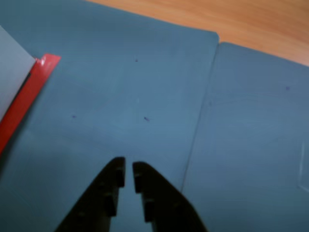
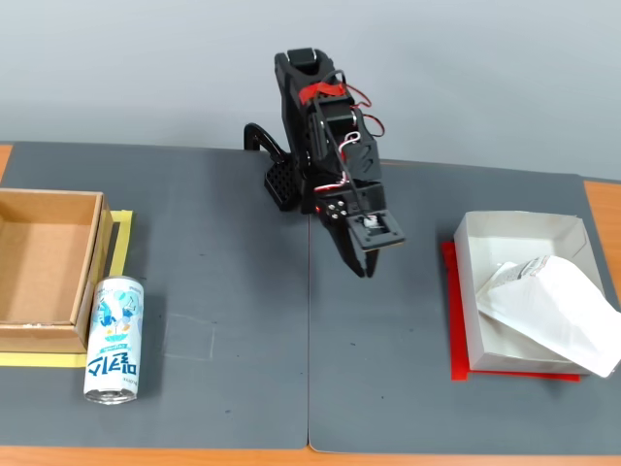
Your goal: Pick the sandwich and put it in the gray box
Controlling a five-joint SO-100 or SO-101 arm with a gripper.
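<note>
Fixed view is showing a dark grey mat [image 2: 243,320] covering a wooden table [image 2: 602,209]. The sandwich [image 2: 548,306] is lying in the gray box [image 2: 514,228], maybe poking over its right wall. A brown cardboard box [image 2: 49,267] is sitting empty beside a drink can [image 2: 114,338]. The gripper [image 1: 129,176] is hanging over bare mat, jaws nearly touching, holding nothing.
</note>
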